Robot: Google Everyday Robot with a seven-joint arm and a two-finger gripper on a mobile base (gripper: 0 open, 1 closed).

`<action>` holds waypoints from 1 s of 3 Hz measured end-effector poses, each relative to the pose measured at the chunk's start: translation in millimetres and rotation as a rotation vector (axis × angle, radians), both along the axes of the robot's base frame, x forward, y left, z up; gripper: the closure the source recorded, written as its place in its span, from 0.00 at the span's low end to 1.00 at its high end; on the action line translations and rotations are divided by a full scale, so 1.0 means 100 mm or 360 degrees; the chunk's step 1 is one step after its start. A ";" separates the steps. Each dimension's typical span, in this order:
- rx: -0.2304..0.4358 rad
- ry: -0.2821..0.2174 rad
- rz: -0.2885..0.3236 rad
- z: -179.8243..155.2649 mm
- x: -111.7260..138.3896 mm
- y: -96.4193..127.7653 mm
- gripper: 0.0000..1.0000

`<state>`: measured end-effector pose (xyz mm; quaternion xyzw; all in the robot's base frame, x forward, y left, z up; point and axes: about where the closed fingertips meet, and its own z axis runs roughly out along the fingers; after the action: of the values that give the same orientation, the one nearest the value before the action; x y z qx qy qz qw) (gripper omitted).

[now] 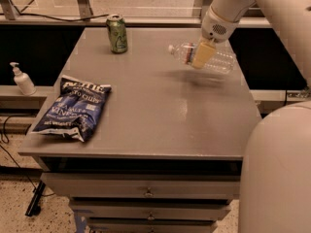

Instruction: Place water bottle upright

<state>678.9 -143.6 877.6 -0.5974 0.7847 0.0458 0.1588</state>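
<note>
The gripper (pixel 199 61) hangs over the far right part of the grey table (pixel 160 115), reaching down from the white arm at the upper right. It is closed around the middle of the water bottle (pixel 221 60). One tan finger (pixel 202 54) crosses the near side of the bottle; the other is hidden behind it. The bottle lies nearly on its side in the grip, with its white cap pointing left and slightly up and its base toward the table's right edge. A soft shadow on the tabletop below suggests it is held clear of the surface rather than resting on it. The clear ribbed plastic looks thin and light, and apparently holds little or no water, so it should weigh very little but will dent under a hard squeeze and could slip in the fingers as it is rotated. The mid-body hold near the label band seems sensible, since the ribs give some purchase. To stand it up, the base must swing down flat onto the table. A green soda can (pixel 117 33) stands at the far left edge, well apart. A blue chip bag (pixel 73 108) lies at the near left, and a white pump bottle (pixel 22 79) stands on a ledge beyond the table.
</note>
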 end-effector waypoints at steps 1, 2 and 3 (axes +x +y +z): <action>0.0315 -0.0072 -0.0019 0.42 -0.11 0.01 1.00; 0.0735 -0.0120 -0.0015 0.62 -0.26 -0.04 1.00; 0.1146 -0.0150 0.0007 0.76 -0.39 -0.02 1.00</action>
<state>639.5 -146.1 953.5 -0.5062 0.7089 0.2919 0.3950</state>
